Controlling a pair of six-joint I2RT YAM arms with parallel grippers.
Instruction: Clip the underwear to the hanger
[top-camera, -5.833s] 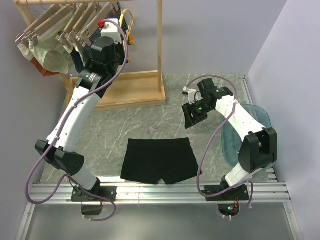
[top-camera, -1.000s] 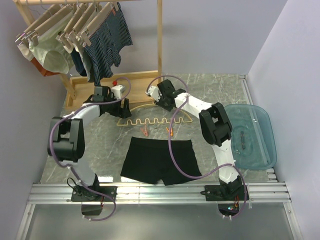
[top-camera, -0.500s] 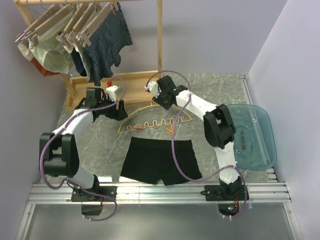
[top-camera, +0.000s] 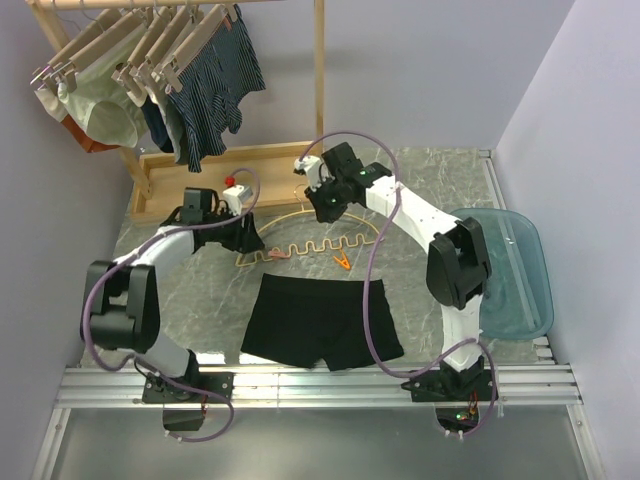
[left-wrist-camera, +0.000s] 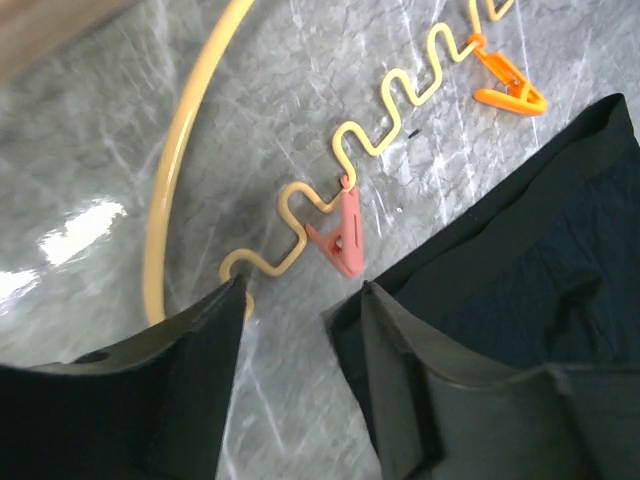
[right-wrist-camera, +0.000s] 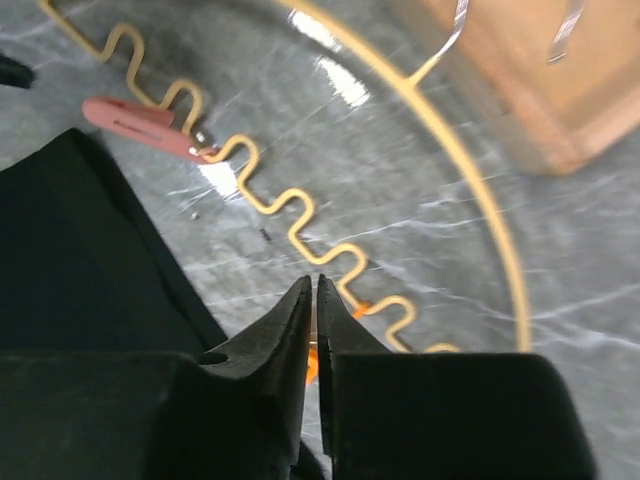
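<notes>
1. Left gripper (left-wrist-camera: 298, 300), fingers apart and holding nothing, hovers low over one end of the hanger (left-wrist-camera: 190, 120).
2. Right gripper (right-wrist-camera: 316, 285), fingers almost together, hangs over the hanger's zigzag bar. It pinches nothing.
3. Hanger lies flat on the table (top-camera: 420, 175), with a pink clip (left-wrist-camera: 340, 240) and an orange clip (left-wrist-camera: 508, 88) on the bar.
4. Underwear (top-camera: 318, 320) lies spread flat just beside the bar, on the arms' side, unclipped.
5. Rack (top-camera: 320, 90) stands behind; tray (top-camera: 520, 290) sits right.
</notes>
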